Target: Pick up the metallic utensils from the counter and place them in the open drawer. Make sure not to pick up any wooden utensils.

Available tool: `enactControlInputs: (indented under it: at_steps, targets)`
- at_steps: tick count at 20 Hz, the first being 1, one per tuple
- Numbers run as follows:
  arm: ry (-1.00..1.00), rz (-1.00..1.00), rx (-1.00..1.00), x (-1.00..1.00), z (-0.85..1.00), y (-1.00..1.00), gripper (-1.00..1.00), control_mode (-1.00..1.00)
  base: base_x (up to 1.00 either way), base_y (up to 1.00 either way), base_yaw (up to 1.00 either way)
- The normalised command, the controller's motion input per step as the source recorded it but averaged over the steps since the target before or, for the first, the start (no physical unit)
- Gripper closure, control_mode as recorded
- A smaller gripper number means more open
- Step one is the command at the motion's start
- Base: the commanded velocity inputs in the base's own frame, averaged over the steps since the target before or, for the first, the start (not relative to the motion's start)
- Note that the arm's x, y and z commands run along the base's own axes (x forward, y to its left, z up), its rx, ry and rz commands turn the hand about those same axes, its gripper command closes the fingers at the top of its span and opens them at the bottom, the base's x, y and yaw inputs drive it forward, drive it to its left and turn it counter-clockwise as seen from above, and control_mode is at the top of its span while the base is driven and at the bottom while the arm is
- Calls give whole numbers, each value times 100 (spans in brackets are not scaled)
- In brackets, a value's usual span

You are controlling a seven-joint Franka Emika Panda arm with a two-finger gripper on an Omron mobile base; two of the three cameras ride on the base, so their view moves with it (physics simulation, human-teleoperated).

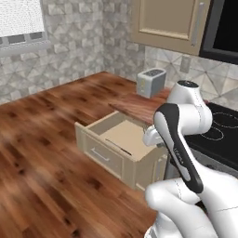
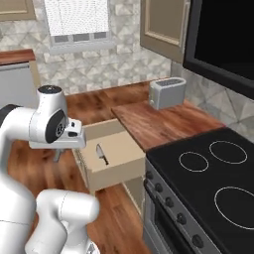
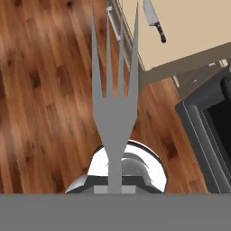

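A silver-grey fork point(image 3: 115, 103) juts straight out from my gripper point(image 3: 115, 188), which is shut on its handle. The tines point over the wooden floor toward the front panel of the open drawer point(image 3: 180, 66). That beige drawer point(image 1: 122, 160) is pulled out below the reddish-brown counter point(image 1: 139, 106). Inside it lies the black-handled knife point(image 3: 154, 20), also seen on the drawer floor point(image 2: 101, 154). In the right base view my hand point(image 2: 69, 134) hangs just left of the drawer point(image 2: 119, 171), and the fingers below it are hard to make out.
A silver toaster point(image 2: 167, 93) stands at the back of the counter point(image 2: 163, 124). A black stove point(image 2: 208, 168) with its oven front sits right of the drawer. Wall cabinets point(image 1: 169, 21) hang above. Wooden floor point(image 1: 42, 153) spreads left of the drawer.
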Motion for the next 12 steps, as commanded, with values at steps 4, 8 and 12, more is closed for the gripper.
enactControlInputs:
  at_steps: [4,8,12]
  targets:
    - [0,0,0,0,0,0,100,100,6,-44,39]
    - [0,0,0,0,0,0,100,100,26,-38,45]
    - [0,0,0,0,0,0,100,100,3,-77,35]
